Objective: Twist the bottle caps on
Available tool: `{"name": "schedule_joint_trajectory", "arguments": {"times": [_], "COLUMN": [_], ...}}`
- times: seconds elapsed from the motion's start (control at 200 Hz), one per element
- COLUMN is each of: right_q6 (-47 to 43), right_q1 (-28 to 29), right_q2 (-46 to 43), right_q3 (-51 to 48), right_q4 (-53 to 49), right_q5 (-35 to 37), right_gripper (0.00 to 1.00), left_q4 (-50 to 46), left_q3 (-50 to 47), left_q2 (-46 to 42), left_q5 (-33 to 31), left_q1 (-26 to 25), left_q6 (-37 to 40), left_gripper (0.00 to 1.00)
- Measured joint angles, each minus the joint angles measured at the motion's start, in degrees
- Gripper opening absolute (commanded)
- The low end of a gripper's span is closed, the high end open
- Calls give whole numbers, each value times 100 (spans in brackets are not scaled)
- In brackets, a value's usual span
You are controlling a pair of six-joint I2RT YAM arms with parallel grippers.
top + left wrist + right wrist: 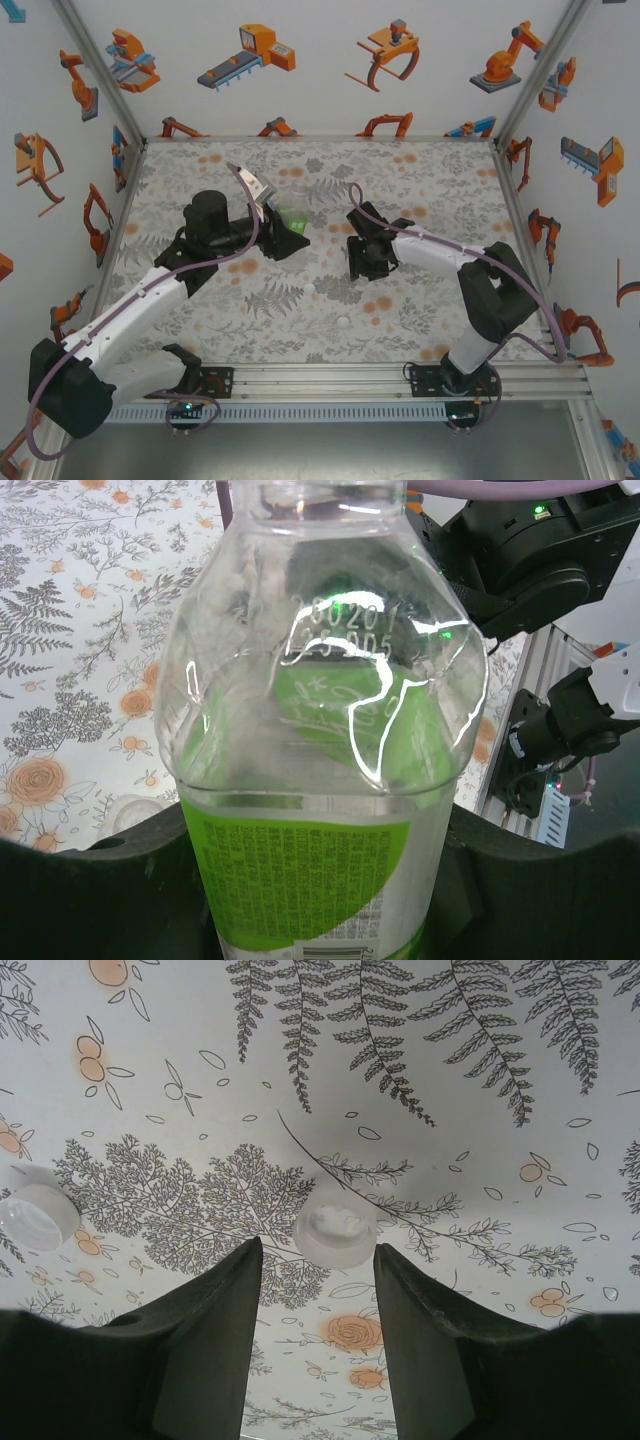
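My left gripper (315, 880) is shut on a see-through bottle (320, 730) with a green label, its black fingers (100, 890) pressing on both sides of the label. The bottle's neck (315, 495) is open, with no cap on it. From above, that bottle (293, 212) is held over the middle of the table by the left gripper (285, 230). My right gripper (318, 1250) is open above the table. A whitish bottle cap (335, 1225) lies on the table just beyond its fingertips, untouched. A second cap (38, 1210) lies further left. Both caps (310, 288) (343, 322) show from above.
The table (420, 180) has a grey fern and orange flower print and is walled on three sides. The right gripper (357, 262) hangs close to the right of the held bottle. An aluminium rail (330, 375) runs along the near edge.
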Motion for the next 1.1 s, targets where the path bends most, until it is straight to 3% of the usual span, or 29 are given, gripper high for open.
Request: {"name": "schedule_joint_trajectory", "arguments": {"times": [0.936,1.102], "right_q6": [2,4], "right_q1": [0,0], "right_q2": [111,175], "right_q3": [-103,-186], "right_q4": [92,210], "right_q5": [-33,-48], "right_gripper": [44,37], "left_q4": [81,83], "left_q3": [0,0], "left_q2": [2,17], "left_q5": [-17,-15], "left_q1": [0,0], "left_q6": [-24,-37], "left_gripper": [0,0]}}
